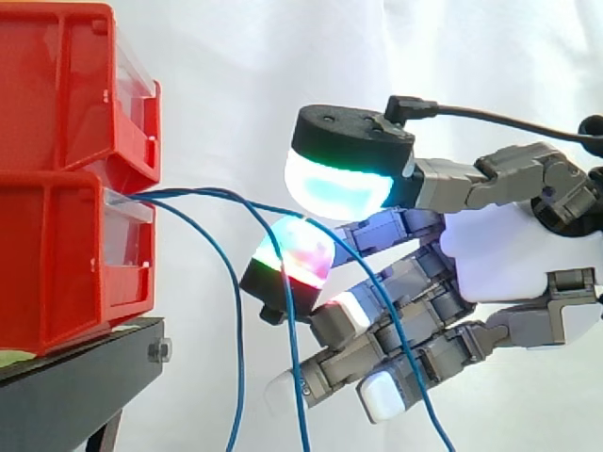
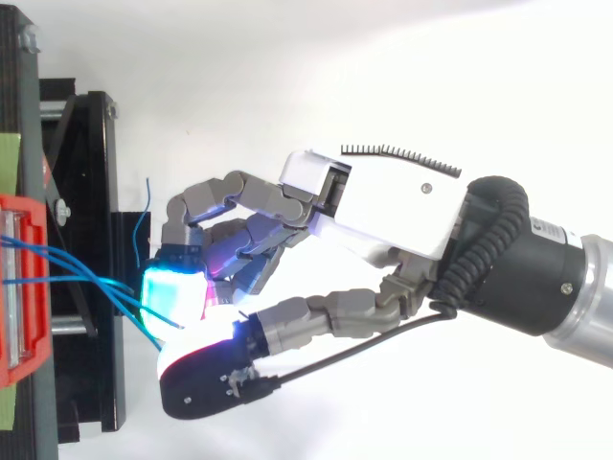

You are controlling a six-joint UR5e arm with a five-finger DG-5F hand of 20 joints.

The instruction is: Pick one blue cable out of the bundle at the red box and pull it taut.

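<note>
Your hand (image 1: 509,254) reaches from the frame's right in among the blue cables (image 1: 237,320) trailing from the red box (image 1: 66,264) at left. You cannot tell whether it grips one. All hang slack, so the pulling taut is yet to do.

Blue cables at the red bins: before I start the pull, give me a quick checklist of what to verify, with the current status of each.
1. Exit of the blue cables: ok, they come out between the stacked red bins.
2. The hand at the bundle: ok, among the strands and apart from the bins.
3. One strand singled out: cannot tell; several strands cross the hand.
4. Hold on a strand: cannot tell.
5. Tautness: not ok; the strands sag in curves.
6. Bins seated on the black stand: ok.
</note>
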